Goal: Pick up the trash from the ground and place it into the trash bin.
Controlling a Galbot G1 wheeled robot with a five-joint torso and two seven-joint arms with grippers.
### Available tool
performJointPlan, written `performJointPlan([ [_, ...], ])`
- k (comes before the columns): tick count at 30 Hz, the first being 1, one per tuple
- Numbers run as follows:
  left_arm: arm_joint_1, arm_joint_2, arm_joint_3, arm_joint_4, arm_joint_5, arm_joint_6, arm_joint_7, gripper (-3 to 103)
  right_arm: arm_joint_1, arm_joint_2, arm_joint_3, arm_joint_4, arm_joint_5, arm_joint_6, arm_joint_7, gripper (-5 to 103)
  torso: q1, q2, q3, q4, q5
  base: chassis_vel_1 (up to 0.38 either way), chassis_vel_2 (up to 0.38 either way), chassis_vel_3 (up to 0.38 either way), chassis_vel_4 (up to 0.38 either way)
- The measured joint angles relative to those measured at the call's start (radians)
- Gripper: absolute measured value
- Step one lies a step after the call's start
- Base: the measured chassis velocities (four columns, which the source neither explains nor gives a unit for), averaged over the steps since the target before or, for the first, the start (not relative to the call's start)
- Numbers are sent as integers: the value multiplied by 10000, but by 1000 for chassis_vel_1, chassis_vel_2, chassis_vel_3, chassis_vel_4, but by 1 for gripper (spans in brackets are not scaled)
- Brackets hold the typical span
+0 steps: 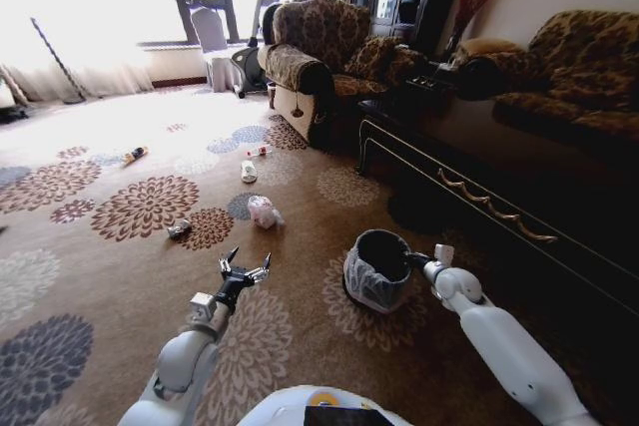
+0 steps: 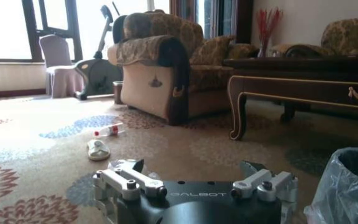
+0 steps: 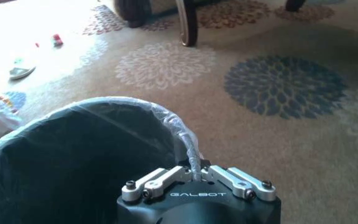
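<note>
The trash bin (image 1: 371, 286) stands on the carpet at front right, dark inside with a grey-white bag liner (image 3: 166, 119). My right gripper (image 1: 416, 260) is shut on its rim (image 3: 195, 171). My left gripper (image 1: 245, 272) hovers open and empty over the carpet left of the bin, its fingers (image 2: 134, 167) spread wide. Ahead of it lies a white plastic wad (image 1: 264, 212), with a small silvery piece (image 1: 180, 229) to its left. Farther off lie a flattened white item (image 2: 98, 150), a small bottle (image 2: 109, 131) with a red cap and an orange-black tube (image 1: 134, 156).
A long dark coffee table (image 1: 469, 172) runs along the right, close behind the bin. A patterned armchair (image 1: 315, 57) stands beyond the litter, and a sofa (image 1: 569, 77) at far right. Open flowered carpet spreads to the left and ahead.
</note>
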Motion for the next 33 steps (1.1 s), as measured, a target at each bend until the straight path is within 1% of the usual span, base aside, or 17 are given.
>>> performJointPlan([
  [1,23,-7,-30,-1,10,0,-4,100,-108,-78,197,344,-201,66,-145,2,0,0,1,2,3,0,0,0,0],
  [2,36,-16,-49,-1,17,0,-4,100,-204,-213,401,698,-360,106,-232,2,0,0,-1,3,-5,0,0,0,0],
  [3,36,-16,-49,-1,17,0,-4,100,-204,-213,401,698,-360,106,-232,2,0,0,-1,3,-5,0,0,0,0],
  [4,46,-21,-64,1,27,0,-4,100,-265,-309,523,934,-449,134,-261,2,0,0,-3,-2,-22,0,0,0,0],
  [5,61,-33,-82,10,69,0,-4,100,-345,-454,704,1339,-553,192,-304,2,0,0,-6,-5,-29,0,0,0,0],
  [7,98,-76,-124,24,157,-3,24,100,-418,-642,887,1920,-600,213,-375,2,0,0,-8,-3,-16,0,0,0,0],
  [11,181,-156,-145,8,284,17,139,100,-378,-809,967,2241,-662,191,-399,2,0,0,-9,0,-26,0,0,0,0],
  [17,302,-238,-155,-58,424,32,188,100,-368,-870,843,2340,-976,174,-667,2,0,16,-11,-4,-23,0,0,0,0],
  [20,426,-264,-246,-98,520,32,212,100,-380,-803,782,2422,-1259,174,-916,2,0,42,-14,-2,-29,17,15,20,15],
  [24,482,-271,-289,-140,552,15,230,100,-427,-743,764,2421,-1376,173,-928,2,0,48,-13,-1,-27,68,55,58,61],
  [30,495,-262,-257,-140,572,-241,181,100,-706,-717,963,2507,-1438,175,-961,2,-1,52,-13,4,-30,51,74,87,42],
  [33,495,-231,-219,-146,586,-323,181,100,-849,-697,1160,2539,-1441,215,-1000,2,-1,53,-12,2,-32,6,52,50,-7],
])
